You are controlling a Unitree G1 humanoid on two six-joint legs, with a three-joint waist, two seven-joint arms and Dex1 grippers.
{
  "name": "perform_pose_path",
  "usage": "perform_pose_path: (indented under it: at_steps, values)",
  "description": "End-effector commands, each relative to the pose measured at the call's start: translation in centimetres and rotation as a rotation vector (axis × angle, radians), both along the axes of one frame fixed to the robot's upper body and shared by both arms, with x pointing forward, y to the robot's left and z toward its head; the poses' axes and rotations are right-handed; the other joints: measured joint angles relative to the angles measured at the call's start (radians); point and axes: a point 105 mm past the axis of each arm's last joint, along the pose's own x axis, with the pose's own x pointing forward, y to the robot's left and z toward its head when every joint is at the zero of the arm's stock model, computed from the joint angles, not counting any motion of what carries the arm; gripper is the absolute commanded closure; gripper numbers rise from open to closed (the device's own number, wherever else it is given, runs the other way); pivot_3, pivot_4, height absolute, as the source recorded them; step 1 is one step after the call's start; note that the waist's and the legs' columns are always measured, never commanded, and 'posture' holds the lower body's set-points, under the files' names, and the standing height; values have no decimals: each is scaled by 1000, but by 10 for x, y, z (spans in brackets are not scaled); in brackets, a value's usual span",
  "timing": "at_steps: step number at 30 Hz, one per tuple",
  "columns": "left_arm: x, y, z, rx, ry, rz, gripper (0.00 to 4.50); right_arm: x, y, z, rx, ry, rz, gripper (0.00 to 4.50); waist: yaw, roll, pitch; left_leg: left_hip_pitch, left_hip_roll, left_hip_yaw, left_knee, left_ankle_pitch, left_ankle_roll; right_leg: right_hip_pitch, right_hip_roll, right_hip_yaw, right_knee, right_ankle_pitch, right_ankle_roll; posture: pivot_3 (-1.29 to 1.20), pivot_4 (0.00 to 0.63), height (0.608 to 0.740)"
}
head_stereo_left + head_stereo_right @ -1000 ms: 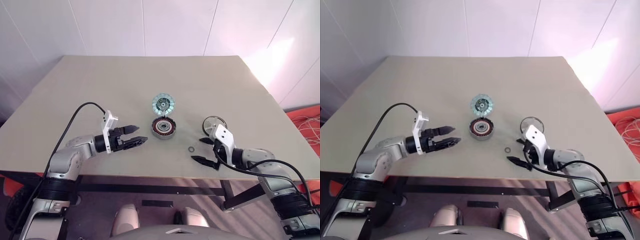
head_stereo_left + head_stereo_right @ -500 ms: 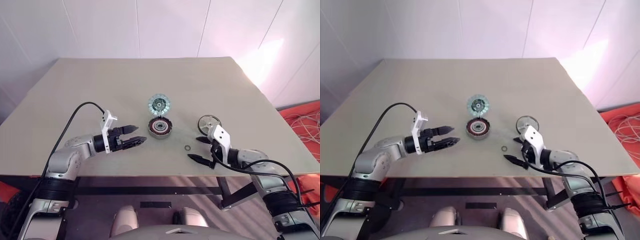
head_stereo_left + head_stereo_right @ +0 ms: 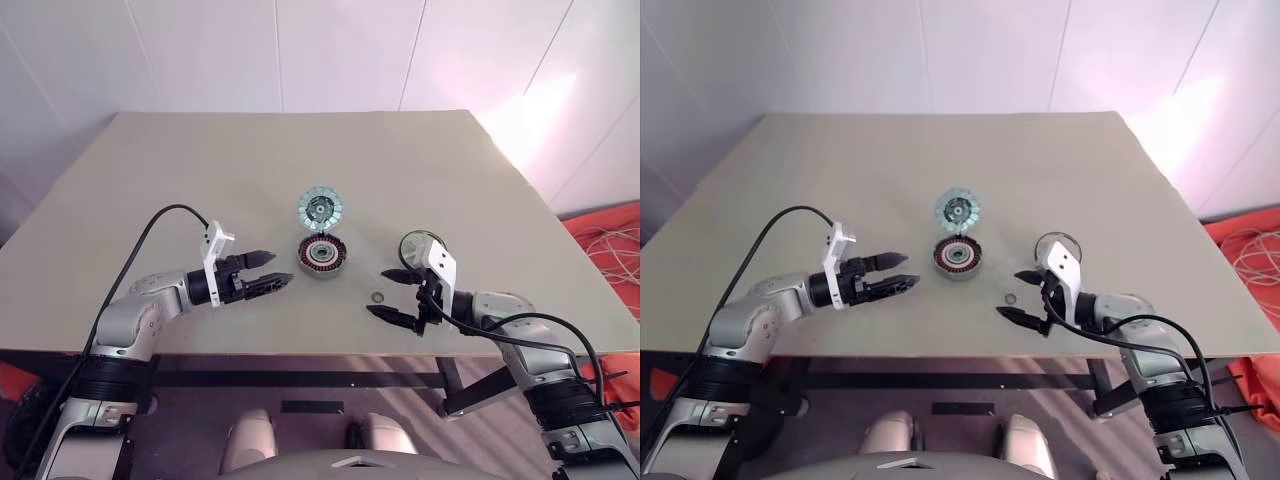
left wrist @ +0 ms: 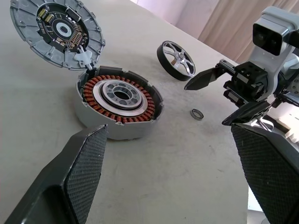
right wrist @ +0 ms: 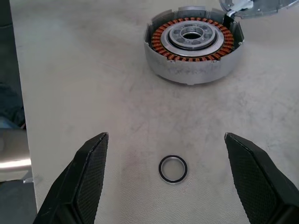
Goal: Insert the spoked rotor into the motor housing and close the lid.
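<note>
The motor housing (image 3: 323, 258), a round cup with coppery windings, sits mid-table. Its lid (image 3: 320, 209) stands tilted up at the housing's far edge, the segmented face toward me. The spoked rotor (image 4: 176, 53) lies tilted to the right of the housing, partly behind my right wrist in the eye views. My left gripper (image 3: 275, 270) hovers open just left of the housing, pointing at it. My right gripper (image 3: 380, 292) is open and empty, its fingertips (image 5: 88, 177) either side of a tiny metal ring (image 5: 173, 169) on the table.
The tan table (image 3: 200, 170) is bare apart from these parts. Its front edge runs just below both grippers. A black cable (image 3: 150, 230) loops over the left arm. White walls stand behind the table's far edge.
My right gripper has moved left and slightly up, and turned inward; it now straddles the small ring. The left arm has stayed still. The head camera shifted a little.
</note>
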Motion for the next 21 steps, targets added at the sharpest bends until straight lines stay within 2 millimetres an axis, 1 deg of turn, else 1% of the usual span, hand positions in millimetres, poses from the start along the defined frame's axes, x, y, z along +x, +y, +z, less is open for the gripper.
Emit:
perform_pose_path:
  at_steps: [1, 5, 13, 18, 21]
  values:
    - [1, 0, 13, -11, -53, -4, 9, 3, 1, 15, 8, -54, 7, 0, 0, 0, 0, 0, 0, 0, 0, 0, 0, 0, 0, 0, 0, 0, 0, 0, 0, 740]
    - [1, 0, 13, -9, -55, -3, 9, 1, 1, 7, -30, -40, 8, 0, 0, 0, 0, 0, 0, 0, 0, 0, 0, 0, 0, 0, 0, 0, 0, 0, 0, 740]
    - [1, 1, 12, -7, -53, 2, 9, 0, 3, 3, -47, -28, 17, 0, 0, 0, 0, 0, 0, 0, 0, 0, 0, 0, 0, 0, 0, 0, 0, 0, 0, 740]
    - [0, 2, 12, -8, -53, 5, 9, 4, 5, 2, -43, -25, 23, 0, 0, 0, 0, 0, 0, 0, 0, 0, 0, 0, 0, 0, 0, 0, 0, 0, 0, 740]
    - [0, 2, 12, -7, -54, 7, 9, 8, 5, -4, -42, -17, 11, 0, -1, 0, 0, 0, 0, 0, 0, 0, 0, 0, 0, 0, 0, 0, 0, 0, 0, 740]
